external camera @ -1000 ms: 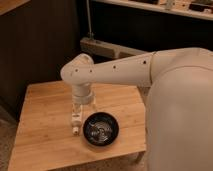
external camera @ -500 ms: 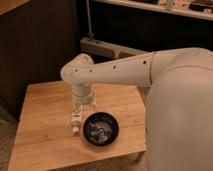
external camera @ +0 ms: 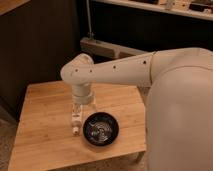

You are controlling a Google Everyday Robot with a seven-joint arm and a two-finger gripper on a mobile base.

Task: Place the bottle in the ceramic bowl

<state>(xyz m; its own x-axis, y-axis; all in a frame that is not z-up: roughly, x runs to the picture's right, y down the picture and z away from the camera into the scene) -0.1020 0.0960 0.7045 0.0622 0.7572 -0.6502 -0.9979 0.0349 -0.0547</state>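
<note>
A pale wooden table (external camera: 40, 115) fills the left and middle of the view. Toward its 6 o'clock edge the bottle (external camera: 75, 129) is horizontal, small, slim and white, directly under the robot's wrist. The gripper (external camera: 77, 111) points straight down over the bottle. Whether it is clenched on the bottle or loose around it cannot be told, nor whether the bottle rests on the wood.

Just beside the bottle, at its 3 o'clock, sits the ceramic bowl (external camera: 113, 138), round, shallow and glossy black, on the table's 5 o'clock part. Its inside shows only pale shiny reflections at the centre. The bottle is outside it, at the bowl's 9 o'clock, close to the rim.

The white arm (external camera: 115, 72) reaches in from 3 o'clock, bending down at its elbow above the bottle. The robot's broad white body (external camera: 180, 115) covers the right side.

Against the frames from a second and half a second back, the arm, gripper, bottle and bowl all sit where they were.
</note>
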